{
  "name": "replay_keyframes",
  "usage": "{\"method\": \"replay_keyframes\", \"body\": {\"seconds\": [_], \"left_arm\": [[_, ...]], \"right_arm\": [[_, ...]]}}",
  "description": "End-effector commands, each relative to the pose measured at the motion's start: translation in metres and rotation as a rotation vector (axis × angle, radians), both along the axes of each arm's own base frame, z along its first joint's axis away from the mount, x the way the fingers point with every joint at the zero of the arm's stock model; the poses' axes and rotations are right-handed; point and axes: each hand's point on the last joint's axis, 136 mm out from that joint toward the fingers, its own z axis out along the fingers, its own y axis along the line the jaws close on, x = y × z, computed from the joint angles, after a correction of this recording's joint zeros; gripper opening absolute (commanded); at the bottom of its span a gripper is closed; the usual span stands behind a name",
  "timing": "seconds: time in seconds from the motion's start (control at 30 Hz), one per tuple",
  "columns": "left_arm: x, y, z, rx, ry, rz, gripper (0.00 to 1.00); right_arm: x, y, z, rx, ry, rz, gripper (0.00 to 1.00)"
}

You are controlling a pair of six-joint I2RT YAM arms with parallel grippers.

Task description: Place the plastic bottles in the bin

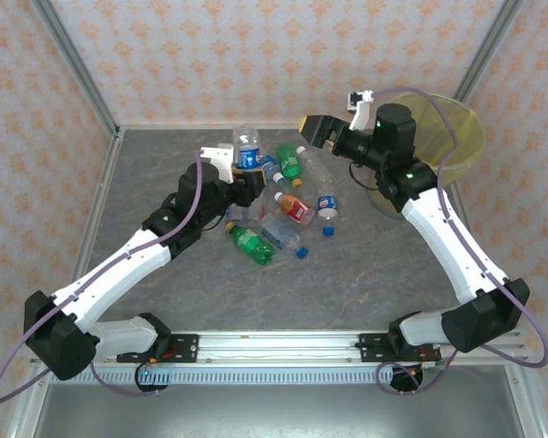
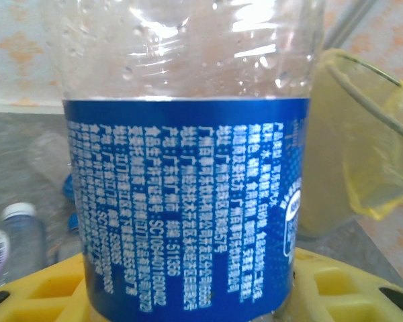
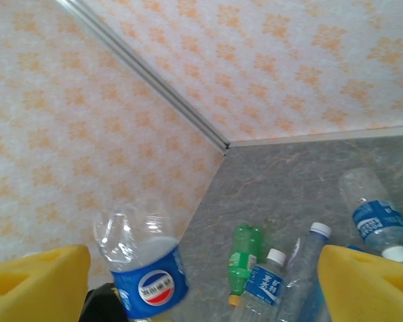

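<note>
My left gripper (image 1: 245, 182) is shut on a clear bottle with a blue label (image 1: 247, 151), held upside down above the table. That label (image 2: 188, 201) takes up most of the left wrist view, with yellow fingers (image 2: 47, 288) at its base. Several bottles lie in a heap: a green one (image 1: 289, 164), another green one (image 1: 251, 243), one with a red label (image 1: 295, 208), and a clear one (image 1: 327, 203). My right gripper (image 1: 313, 128) hangs open and empty over the far side of the heap, left of the yellow-lined bin (image 1: 457, 128). From the right wrist, the held bottle (image 3: 144, 268) sits between the open fingers (image 3: 33, 282).
A blue cap (image 1: 329, 232) is on a clear bottle in the heap. The bin (image 2: 363, 154) stands at the table's far right corner. Patterned walls with metal posts close in the back and sides. Bare grey tabletop (image 1: 374, 274) stretches between the heap and the arm bases.
</note>
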Motion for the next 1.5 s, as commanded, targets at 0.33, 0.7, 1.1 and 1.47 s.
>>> {"method": "replay_keyframes", "body": {"seconds": [0.33,0.7,1.1,1.47], "left_arm": [[-0.017,-0.066,0.030,0.011,-0.093,-0.244,0.46],[-0.015,-0.084,0.035,0.041,-0.086,-0.311,0.47],[-0.014,-0.093,0.032,0.060,-0.080,-0.350,0.47],[-0.022,-0.087,0.031,0.062,-0.087,-0.354,0.49]], "right_arm": [[-0.019,0.035,0.002,-0.038,0.016,0.186,0.81],[-0.021,0.048,-0.013,-0.078,0.039,0.223,0.82],[-0.018,0.055,-0.023,-0.083,0.052,0.238,0.76],[-0.008,0.056,-0.026,-0.074,0.084,0.208,0.53]]}}
